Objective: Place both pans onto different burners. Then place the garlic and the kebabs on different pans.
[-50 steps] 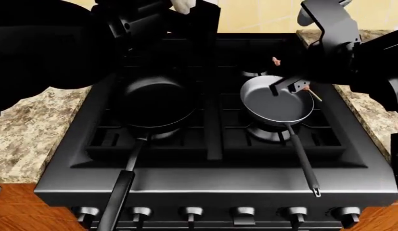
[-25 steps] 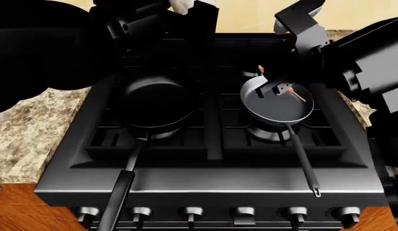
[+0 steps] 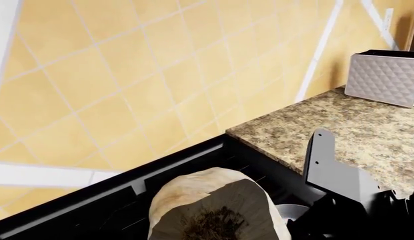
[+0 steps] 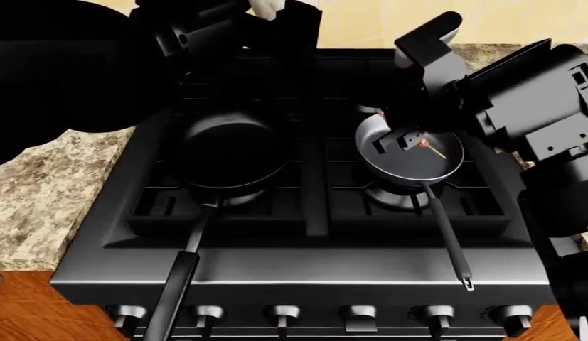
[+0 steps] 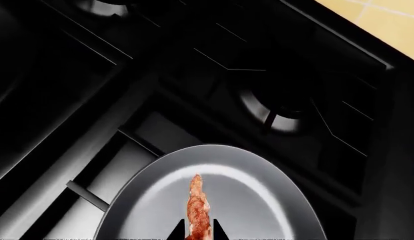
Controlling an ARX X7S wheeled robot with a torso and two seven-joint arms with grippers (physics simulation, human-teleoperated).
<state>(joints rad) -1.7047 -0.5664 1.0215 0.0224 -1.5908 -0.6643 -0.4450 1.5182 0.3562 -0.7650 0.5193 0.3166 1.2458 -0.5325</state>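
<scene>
The large black pan (image 4: pixel 227 150) sits on the front-left burner (image 4: pixel 161 206). On the front-right burner (image 4: pixel 393 199) rests the smaller grey pan (image 4: pixel 421 167) (image 5: pixel 260 200). My right gripper (image 4: pixel 401 139) (image 5: pixel 196 231) hovers just over the grey pan, shut on the kebabs (image 4: pixel 424 143) (image 5: pixel 198 202), whose skewer tip points toward the pan's right rim. High above the stove's back left, my left gripper (image 4: pixel 265 18) is shut on the garlic (image 4: pixel 269 7) (image 3: pixel 214 205). Its fingers are hidden in the left wrist view.
The back-right burner (image 5: pixel 280 112) lies bare beyond the grey pan. Granite countertop (image 4: pixel 38 192) (image 3: pixel 340 120) flanks the stove, with a silver toaster (image 3: pixel 384 75) by the tiled wall. Both pan handles (image 4: pixel 185 270) reach toward the knobs (image 4: pixel 358 312) at the front.
My right gripper has carried the kebabs leftward and lower, from the pan's right rim to over its middle. The left arm and both pans have stayed put.
</scene>
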